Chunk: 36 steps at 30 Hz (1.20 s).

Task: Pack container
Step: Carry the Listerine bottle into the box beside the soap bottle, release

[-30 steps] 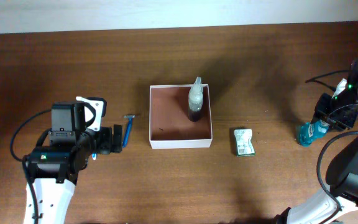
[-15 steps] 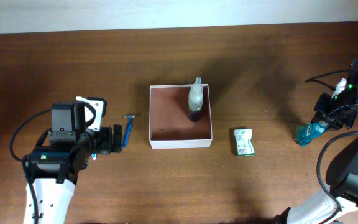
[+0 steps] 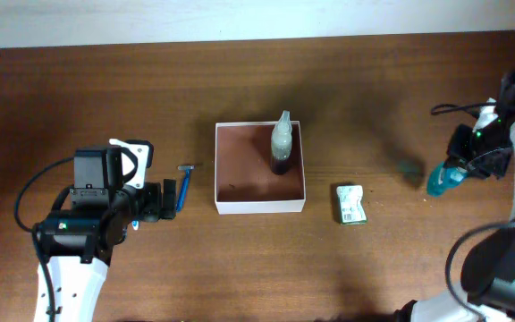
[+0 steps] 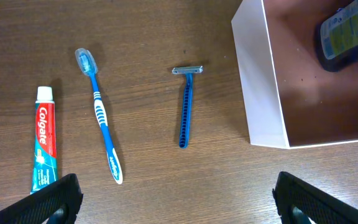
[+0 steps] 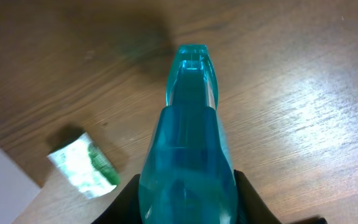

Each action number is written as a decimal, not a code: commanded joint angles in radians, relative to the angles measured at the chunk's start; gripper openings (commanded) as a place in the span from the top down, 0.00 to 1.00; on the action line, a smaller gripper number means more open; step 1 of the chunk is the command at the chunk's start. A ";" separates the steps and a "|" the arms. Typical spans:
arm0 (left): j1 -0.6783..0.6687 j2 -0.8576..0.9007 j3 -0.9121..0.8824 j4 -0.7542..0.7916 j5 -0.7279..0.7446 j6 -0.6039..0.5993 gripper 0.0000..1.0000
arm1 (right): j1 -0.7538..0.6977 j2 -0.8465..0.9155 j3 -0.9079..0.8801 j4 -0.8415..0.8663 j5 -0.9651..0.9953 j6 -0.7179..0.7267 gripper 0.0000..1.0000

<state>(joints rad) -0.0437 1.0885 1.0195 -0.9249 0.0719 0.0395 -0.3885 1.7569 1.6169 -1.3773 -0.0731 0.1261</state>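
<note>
The container [image 3: 226, 200] is a square white-walled box with a reddish-brown inside at the table's middle; a dark bottle with a pale cap [image 3: 281, 143] stands in its far right corner. Its corner also shows in the left wrist view [image 4: 263, 87]. My right gripper [image 3: 459, 170] is shut on a clear teal bottle [image 5: 188, 162], held above the table at the far right. My left gripper [image 3: 161, 201] is open and empty, left of the container, near a blue razor [image 4: 186, 106], a blue toothbrush [image 4: 101, 118] and a toothpaste tube [image 4: 44, 146].
A small white and green packet [image 3: 350, 203] lies right of the container, also in the right wrist view [image 5: 82, 165]. The table's far edge meets a pale wall at the top.
My right gripper has lifted the teal bottle off the table and moved it slightly away; its shadow now falls to the left. The left arm has not moved.
</note>
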 commanded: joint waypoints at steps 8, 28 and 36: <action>-0.002 0.000 0.014 -0.001 0.014 -0.010 0.01 | 0.367 -0.377 0.108 -0.009 -0.029 -0.022 0.96; -0.002 0.000 0.014 -0.002 0.014 -0.010 0.01 | 1.115 0.010 0.409 0.229 0.139 0.232 0.96; -0.002 0.000 0.014 -0.004 0.014 -0.010 0.01 | 1.094 0.214 0.432 0.225 0.150 0.299 0.96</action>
<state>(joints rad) -0.0437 1.0885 1.0195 -0.9279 0.0719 0.0395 0.7124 1.9469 2.0125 -1.1530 0.0463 0.3882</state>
